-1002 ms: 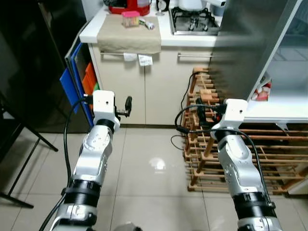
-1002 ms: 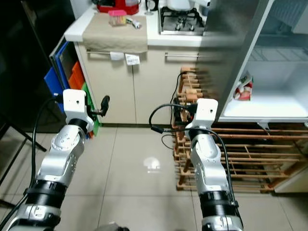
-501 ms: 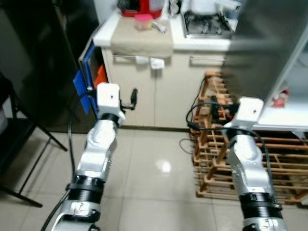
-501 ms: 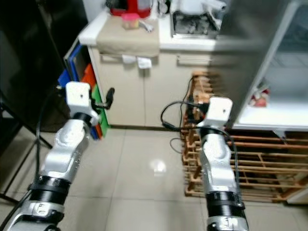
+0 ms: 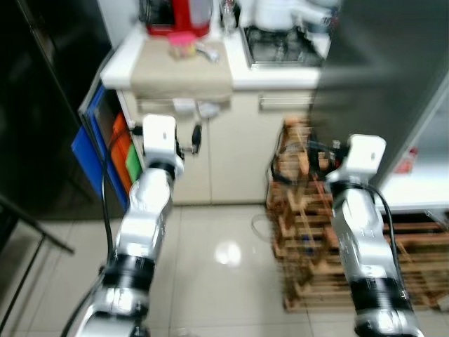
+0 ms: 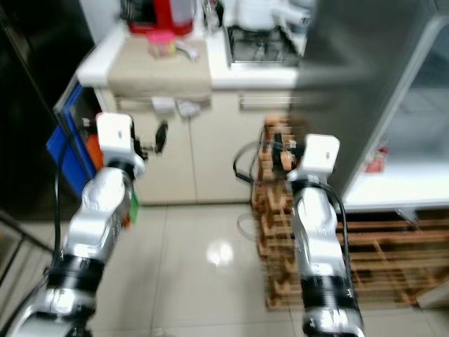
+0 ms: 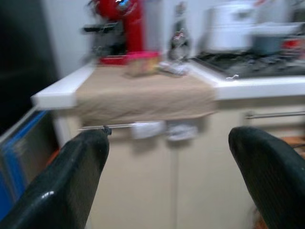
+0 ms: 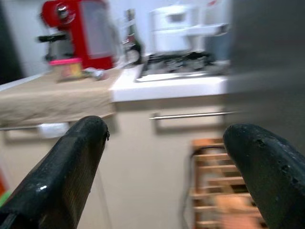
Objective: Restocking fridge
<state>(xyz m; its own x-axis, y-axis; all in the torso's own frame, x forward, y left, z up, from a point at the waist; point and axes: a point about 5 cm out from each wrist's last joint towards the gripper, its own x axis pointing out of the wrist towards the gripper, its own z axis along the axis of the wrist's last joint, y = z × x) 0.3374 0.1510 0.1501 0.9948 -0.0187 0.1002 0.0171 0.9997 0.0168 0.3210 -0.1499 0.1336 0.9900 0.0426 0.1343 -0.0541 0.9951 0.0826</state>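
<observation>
Restocking looks barely begun: both the left gripper (image 7: 167,162) and right gripper (image 8: 167,162) are raised with jaws wide open and empty, facing the desk (image 5: 266,67), the open fridge (image 6: 414,165) at right.

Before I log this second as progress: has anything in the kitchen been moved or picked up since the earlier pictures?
Nothing was taken hold of or let go. The whole picture has shifted and blurred, so the camera moved, not the things. The left gripper and right gripper remain open and empty, raised before the robot. The pink-lidded container stays on the beige cloth, the wooden rack beside the cabinet.
</observation>
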